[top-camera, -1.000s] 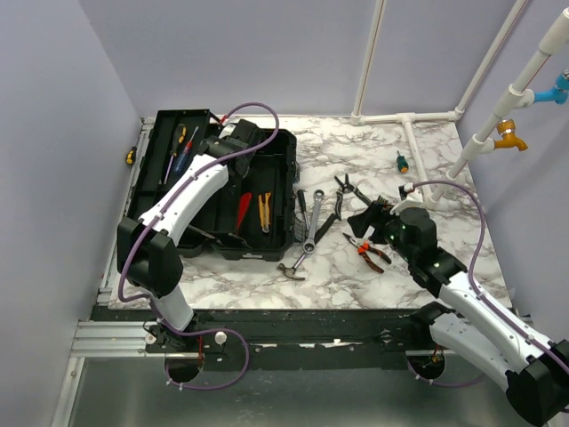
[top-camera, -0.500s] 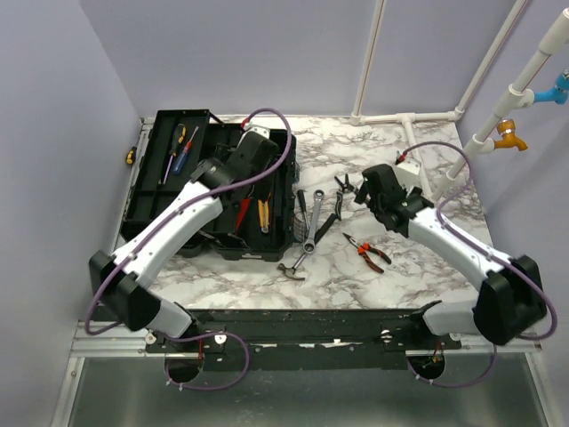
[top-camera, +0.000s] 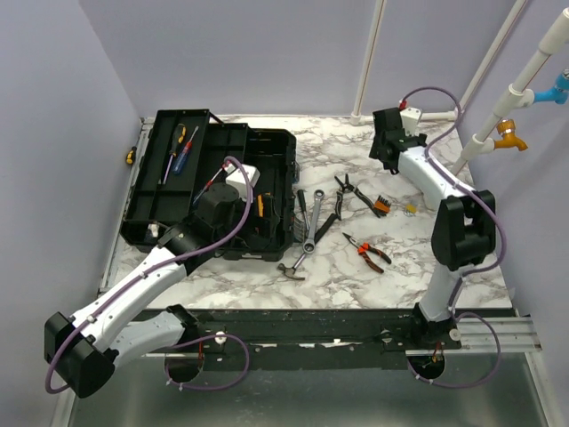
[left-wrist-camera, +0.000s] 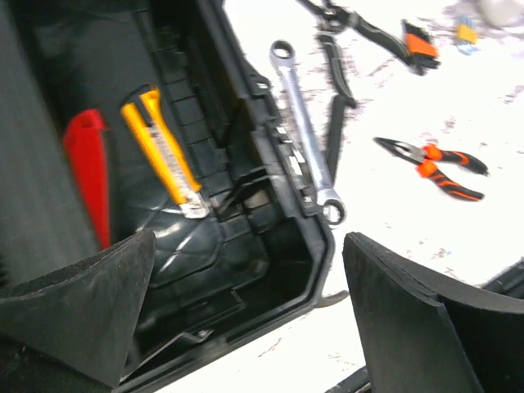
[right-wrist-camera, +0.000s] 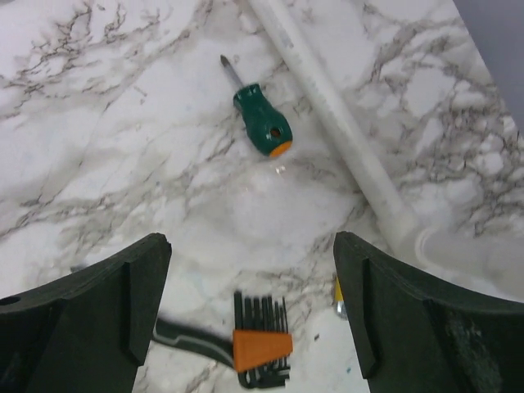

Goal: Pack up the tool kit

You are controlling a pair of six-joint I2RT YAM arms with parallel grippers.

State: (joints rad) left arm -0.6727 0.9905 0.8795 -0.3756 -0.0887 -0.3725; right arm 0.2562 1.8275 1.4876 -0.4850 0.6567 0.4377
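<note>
Both grippers gape empty, only the left one near the large black plastic toolbox.
Left gripper hangs over its open base, above a yellow utility knife inside; silver wrench and orange-handled pliers lie right of the toolbox, and farther right the right gripper hovers near a green stubby screwdriver.

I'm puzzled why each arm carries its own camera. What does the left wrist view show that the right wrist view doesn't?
Only the left wrist: the open toolbox holding a yellow-handled tool, plus a wrench and orange pliers outside it. Only the right wrist: a green screwdriver and a white pipe. Both: the marble table and the orange-clipped key set.
</note>
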